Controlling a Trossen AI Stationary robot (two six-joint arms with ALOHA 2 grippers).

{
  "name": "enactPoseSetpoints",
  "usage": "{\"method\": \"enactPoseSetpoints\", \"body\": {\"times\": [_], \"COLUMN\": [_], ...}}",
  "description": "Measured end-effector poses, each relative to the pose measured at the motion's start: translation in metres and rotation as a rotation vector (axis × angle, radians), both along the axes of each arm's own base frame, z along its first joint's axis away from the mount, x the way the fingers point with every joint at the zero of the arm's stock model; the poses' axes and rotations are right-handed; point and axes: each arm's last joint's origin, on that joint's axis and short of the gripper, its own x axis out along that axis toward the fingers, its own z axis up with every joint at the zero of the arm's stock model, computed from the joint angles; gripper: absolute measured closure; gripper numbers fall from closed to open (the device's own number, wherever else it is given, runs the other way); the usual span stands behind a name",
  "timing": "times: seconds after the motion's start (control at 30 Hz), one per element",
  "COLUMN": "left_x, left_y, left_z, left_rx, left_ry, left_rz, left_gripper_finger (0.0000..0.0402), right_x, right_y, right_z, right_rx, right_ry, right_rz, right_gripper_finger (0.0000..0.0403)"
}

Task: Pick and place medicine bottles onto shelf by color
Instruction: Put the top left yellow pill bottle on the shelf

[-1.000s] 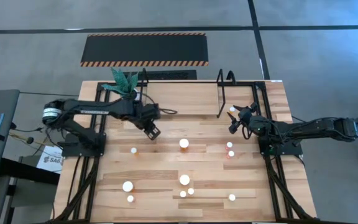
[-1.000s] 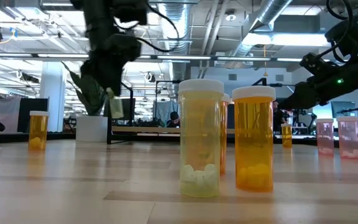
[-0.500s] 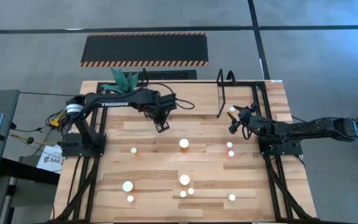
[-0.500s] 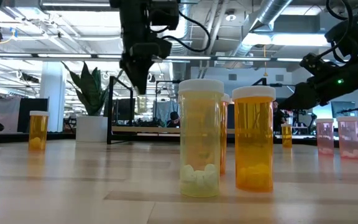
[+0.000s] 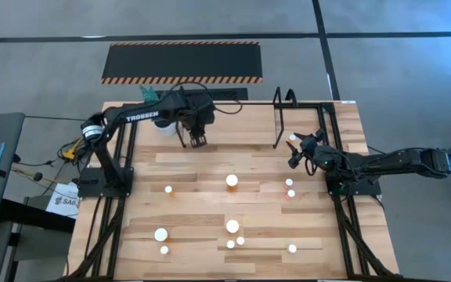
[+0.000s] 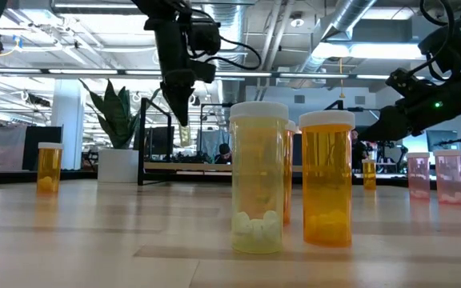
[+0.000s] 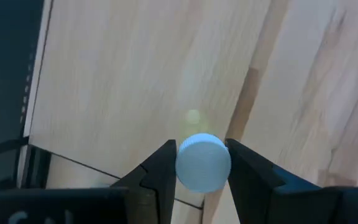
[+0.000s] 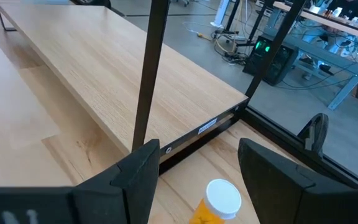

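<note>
My left gripper hangs over the near left part of the shelf, a light wooden board with black hoop uprights, and is shut on a small yellow medicine bottle with a white cap. My right gripper rests open by the shelf's right upright. Just beyond its fingers stands an orange white-capped bottle, which they do not touch. Several more bottles stand on their bases across the table, among them a big yellow one and a big orange one. My left gripper pinches the white cap of the small bottle between its two fingers, at the cap's opposite sides. The fingers come from above, pointing steeply down. The yellow body hangs below them, clear of the shelf board.
A green plant in a white pot stands at the shelf's left end, close beside my left arm. Two pink bottles stand at the table's right. A black hazard-striped mat lies on the floor beyond the table.
My left gripper has carried the small bottle toward the table's far edge, from over the open table to over the shelf, rising a little and rolling about its own axis. The bottle has stayed in the hold. My right arm has kept still.
</note>
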Motion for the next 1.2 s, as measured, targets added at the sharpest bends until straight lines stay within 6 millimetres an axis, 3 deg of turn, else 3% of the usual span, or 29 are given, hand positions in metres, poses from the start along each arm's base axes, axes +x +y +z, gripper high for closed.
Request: {"method": "enactPoseSetpoints", "body": {"times": [0.23,0.53,1.03,1.2], "left_x": [0.002,0.008,-0.003,0.003], "left_y": [-0.011,-0.017,0.031,0.054], "left_z": [-0.001,0.0,0.004,-0.006], "left_rx": [-0.042,0.086,0.191,0.243], "left_ry": [0.016,0.064,-0.002,0.055], "left_rz": [-0.251,-0.455,-0.457,-0.475], "left_gripper_finger": [0.0293,0.0293,0.0292,0.0277], "right_x": [0.0,0.0,0.0,0.0], "right_y": [0.0,0.0,0.0,0.0], "right_z": [0.0,0.0,0.0,0.0], "right_rx": [0.0,0.0,0.0,0.0], "right_ry": [0.0,0.0,0.0,0.0], "right_rz": [0.0,0.0,0.0,0.0], "right_gripper_finger": [0.0159,0.0159,0.0159,0.0159]}}
